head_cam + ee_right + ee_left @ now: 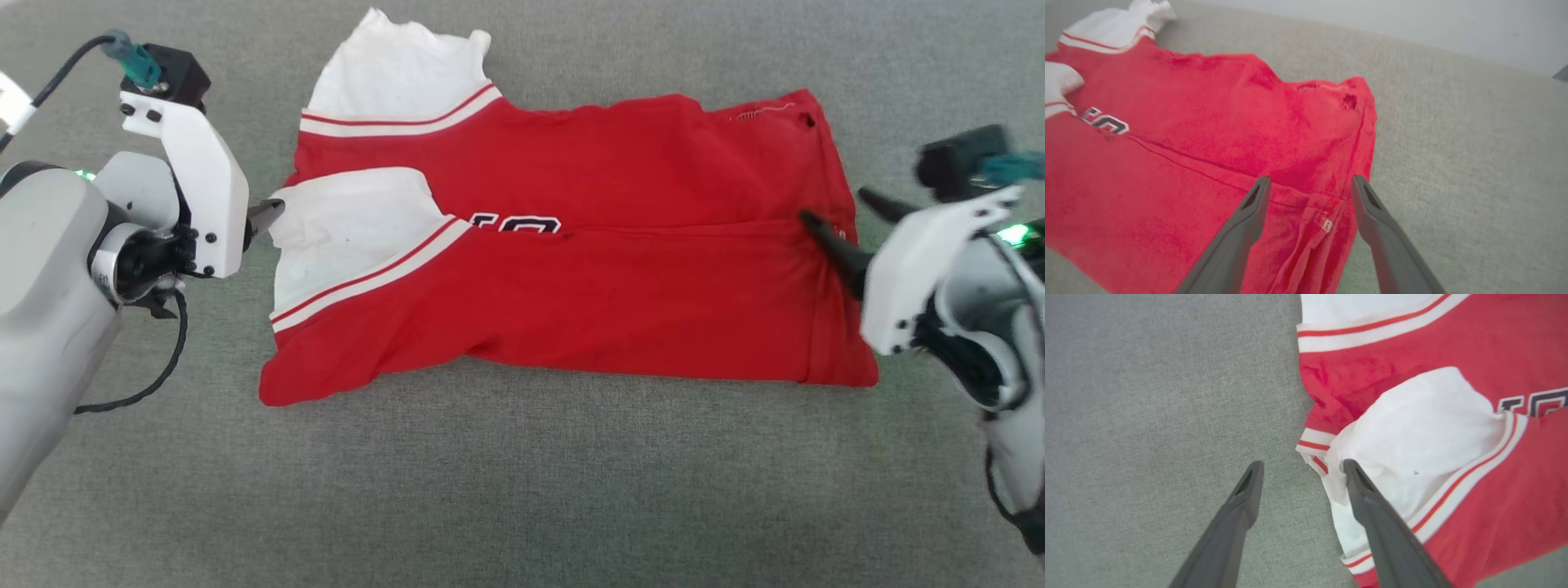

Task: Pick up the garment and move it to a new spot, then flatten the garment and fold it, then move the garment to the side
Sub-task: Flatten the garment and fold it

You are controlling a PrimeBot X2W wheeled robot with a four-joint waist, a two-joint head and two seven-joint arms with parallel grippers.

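- Head view: garment (571, 278) lay flat mid grey cloth surface (522, 490), sleeves to the left, hem to the right. Near half looked doubled over the far half, w/ lettering (518, 222) part hidden at the fold line.
- Head view: L gripper (265, 219) sat at the garment's left edge by the near white sleeve (343, 237); jaw state not readable here. R gripper (834, 208) was over the right hem, jaws apart, blurred.
- L wrist view: L gripper (1302, 465) jaws were apart, nothing clamped. One finger was over the sleeve edge, the other over bare surface; touching or just above, couldn't tell.
- R wrist view: R gripper (1310, 179) jaws were apart and empty, straddling bunched hem w/ small white tag (1326, 224). Small hole (1349, 101) was near the far right corner.
- Step (judged): folding; one lengthwise fold prob done.
- Next (judged): each gripper needs to pinch its end through all layers, then carry one end over the other evenly. Thin fabric may slip or drag.
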